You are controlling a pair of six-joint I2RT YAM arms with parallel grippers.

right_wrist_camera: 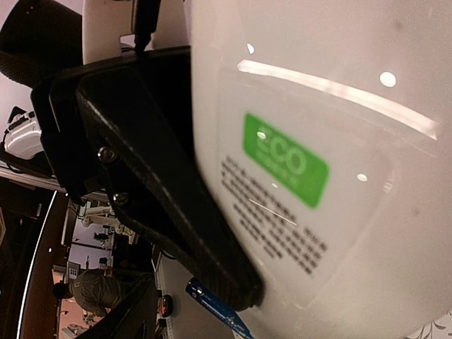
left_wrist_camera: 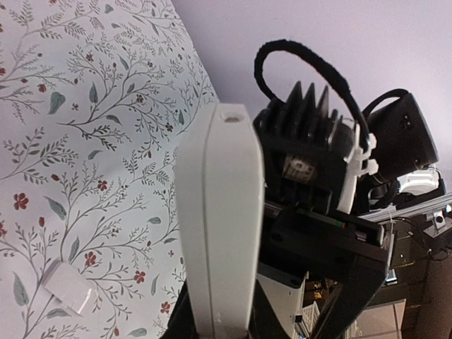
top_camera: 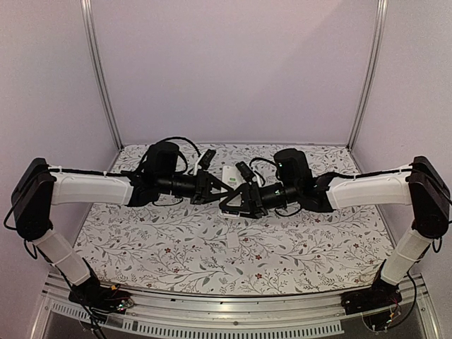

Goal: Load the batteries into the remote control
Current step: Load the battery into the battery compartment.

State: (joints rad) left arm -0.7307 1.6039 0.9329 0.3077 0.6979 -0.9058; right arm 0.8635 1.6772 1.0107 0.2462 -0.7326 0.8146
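Progress looks partial to me: the small white cover piece [top_camera: 233, 241] lies by itself on the table [top_camera: 141, 240], well apart from the arms. From this I judge the compartment is open and the loading is under way, not finished. My left gripper [top_camera: 214, 188] is pinched on the remote control [top_camera: 230, 174], holding it up off the table between the two arms, edge-on to the left wrist camera. My right gripper [top_camera: 236, 200] is up against the remote's back. One black finger [right_wrist_camera: 162, 191] lies beside the green label [right_wrist_camera: 285, 159], and the other finger is out of frame, so I cannot tell how its jaws stand. The blue battery [right_wrist_camera: 215, 308] shows just past that fingertip, cut off by the frame edge, and I cannot tell whether it is seated, gripped or loose. I cannot find the blackish battery anywhere, and no view shows the compartment itself.
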